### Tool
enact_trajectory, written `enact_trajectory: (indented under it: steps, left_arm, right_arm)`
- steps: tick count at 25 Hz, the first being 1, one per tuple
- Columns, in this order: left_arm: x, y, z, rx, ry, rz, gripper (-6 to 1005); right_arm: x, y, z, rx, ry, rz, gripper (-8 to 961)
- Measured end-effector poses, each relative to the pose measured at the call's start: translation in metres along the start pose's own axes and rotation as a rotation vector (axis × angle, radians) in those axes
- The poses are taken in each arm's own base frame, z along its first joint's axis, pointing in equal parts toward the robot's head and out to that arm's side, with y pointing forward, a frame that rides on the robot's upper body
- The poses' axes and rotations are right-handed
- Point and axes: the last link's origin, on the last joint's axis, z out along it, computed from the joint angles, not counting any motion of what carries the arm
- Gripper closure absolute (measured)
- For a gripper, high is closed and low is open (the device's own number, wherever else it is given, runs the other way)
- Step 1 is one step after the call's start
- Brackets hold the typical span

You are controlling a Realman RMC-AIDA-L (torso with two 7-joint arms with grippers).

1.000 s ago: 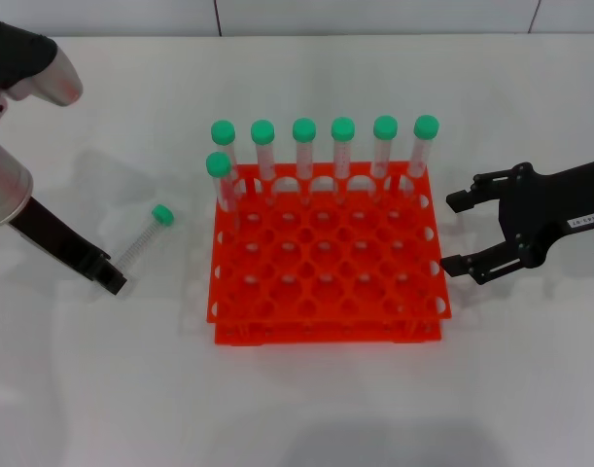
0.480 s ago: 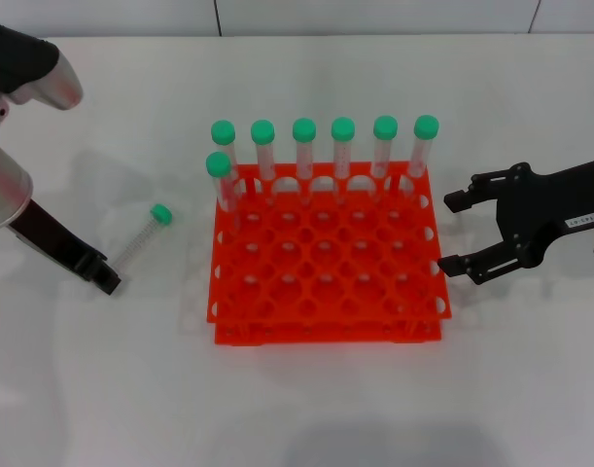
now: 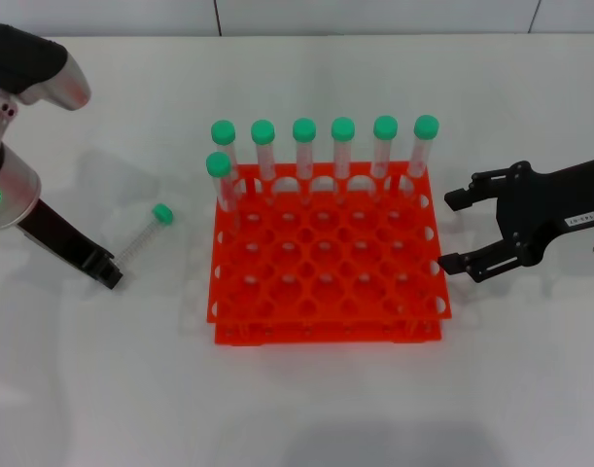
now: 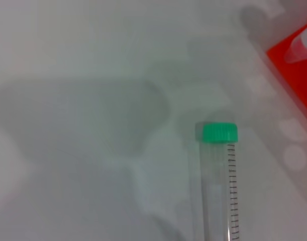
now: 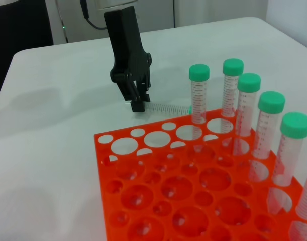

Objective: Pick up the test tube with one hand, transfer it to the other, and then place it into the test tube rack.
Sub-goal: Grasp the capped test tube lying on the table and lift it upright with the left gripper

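The test tube (image 3: 141, 238) lies flat on the white table left of the orange rack (image 3: 326, 329), its green cap toward the back. My unlabelled left gripper (image 3: 109, 275) hangs low at the tube's bottom end. In the right wrist view its fingers (image 5: 138, 104) are partly open and closing, with the tube's bottom end between their tips. The left wrist view shows the tube (image 4: 218, 186) directly below, with none of its own fingers in view. My labelled right gripper (image 3: 450, 232) is open and empty just right of the rack.
Several identical green-capped tubes (image 3: 342, 146) stand in the rack's back row, and one more stands at the left of the second row. The rack's other holes (image 5: 138, 196) are vacant. Bare white table surrounds the rack.
The left arm has shifted slightly; its gripper tip has crept a little left and back by the tube's bottom end. The tube and the right gripper have not moved.
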Motion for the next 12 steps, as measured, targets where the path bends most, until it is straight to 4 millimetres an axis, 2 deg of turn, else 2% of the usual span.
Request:
enact_trajectory:
  steps: [5, 9, 12]
  left_arm:
    - [0.003, -0.001, -0.006, 0.005, 0.03, -0.005, 785]
    - [0.005, -0.009, -0.028, 0.006, 0.112, -0.037, 805]
    - [0.003, -0.009, -0.053, 0.004, 0.187, -0.03, 804]
  right_arm:
    - [0.002, 0.0, 0.0, 0.003, 0.0, 0.005, 91]
    - [0.003, 0.001, -0.001, 0.004, 0.001, 0.009, 91]
    - [0.003, 0.001, -0.001, 0.001, 0.001, 0.009, 92]
